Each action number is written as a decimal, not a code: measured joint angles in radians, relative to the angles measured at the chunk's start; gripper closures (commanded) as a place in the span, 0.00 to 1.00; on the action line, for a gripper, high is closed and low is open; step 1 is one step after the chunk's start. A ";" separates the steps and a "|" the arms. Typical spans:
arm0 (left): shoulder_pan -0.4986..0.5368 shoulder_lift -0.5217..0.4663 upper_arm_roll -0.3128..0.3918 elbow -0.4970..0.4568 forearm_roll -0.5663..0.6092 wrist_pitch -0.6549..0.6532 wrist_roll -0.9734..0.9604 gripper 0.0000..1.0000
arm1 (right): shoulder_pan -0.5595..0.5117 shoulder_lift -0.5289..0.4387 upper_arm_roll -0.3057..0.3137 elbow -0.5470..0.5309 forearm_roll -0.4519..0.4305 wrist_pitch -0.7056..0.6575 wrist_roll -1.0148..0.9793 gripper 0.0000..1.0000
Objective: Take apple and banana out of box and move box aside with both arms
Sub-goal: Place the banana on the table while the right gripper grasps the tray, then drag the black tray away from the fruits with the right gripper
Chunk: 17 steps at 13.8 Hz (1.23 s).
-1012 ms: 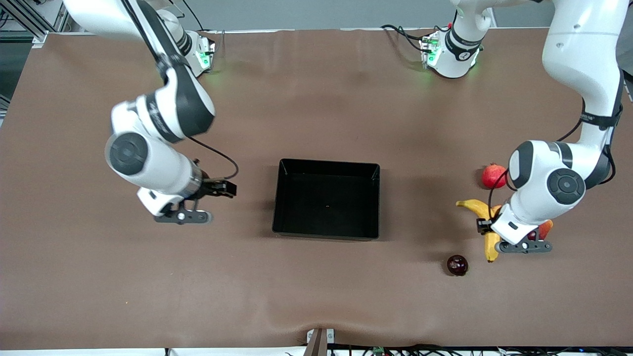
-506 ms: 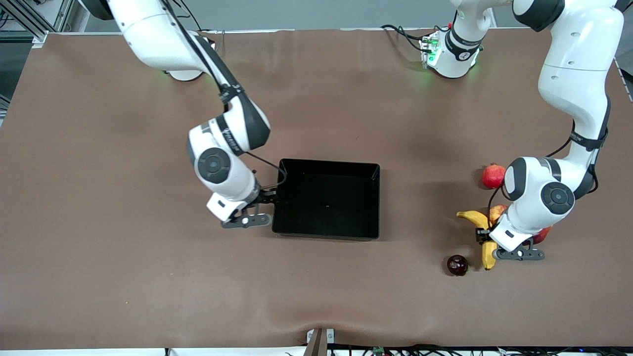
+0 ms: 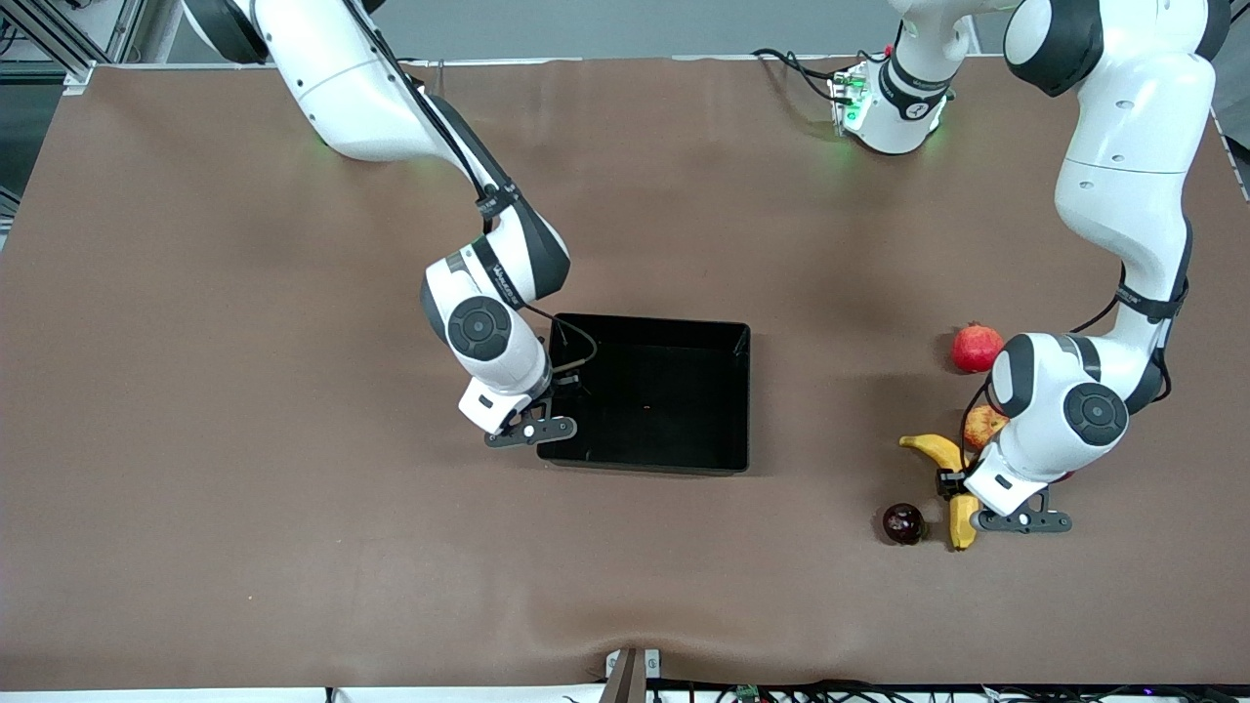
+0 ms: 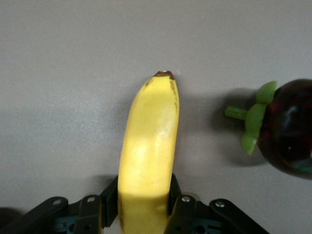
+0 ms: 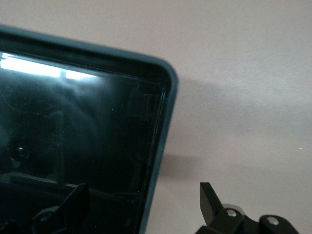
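Note:
The yellow banana (image 3: 936, 448) lies toward the left arm's end of the table, and my left gripper (image 3: 959, 485) is shut on its middle. In the left wrist view the banana (image 4: 148, 161) runs out from between the fingers (image 4: 108, 204) of the left gripper (image 4: 144, 207). The apple (image 3: 979, 425) sits beside the banana, partly hidden by the left arm. The black box (image 3: 747, 400) stands mid-table. My right gripper (image 3: 552, 395) is open astride the box's wall at the right arm's end. In the right wrist view one finger (image 5: 73, 200) of the right gripper (image 5: 144, 204) is inside that wall (image 5: 163, 126) and one outside.
A dark mangosteen (image 3: 903, 523) with a green stem lies close beside the banana's tip, nearer the front camera, also in the left wrist view (image 4: 287, 129). A red pomegranate (image 3: 977, 348) sits farther from the camera than the apple. Brown table surface surrounds the box.
The right arm moved a short way to the box and now straddles its wall. The left gripper and the banana shifted a little toward the front camera.

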 measured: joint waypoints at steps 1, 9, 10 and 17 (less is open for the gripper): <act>-0.001 0.004 0.000 0.003 0.000 0.010 0.000 0.20 | 0.006 0.008 0.000 0.000 0.000 0.001 0.000 0.70; -0.009 -0.042 -0.013 0.082 0.002 -0.093 0.001 0.00 | 0.013 0.015 -0.004 0.000 0.001 0.001 0.001 1.00; -0.011 -0.079 -0.014 0.089 0.002 -0.161 0.001 0.00 | 0.013 0.015 -0.006 0.003 0.004 0.005 0.014 1.00; 0.000 -0.375 -0.013 0.098 0.002 -0.586 0.001 0.00 | -0.083 -0.116 -0.034 0.023 0.002 -0.147 0.016 1.00</act>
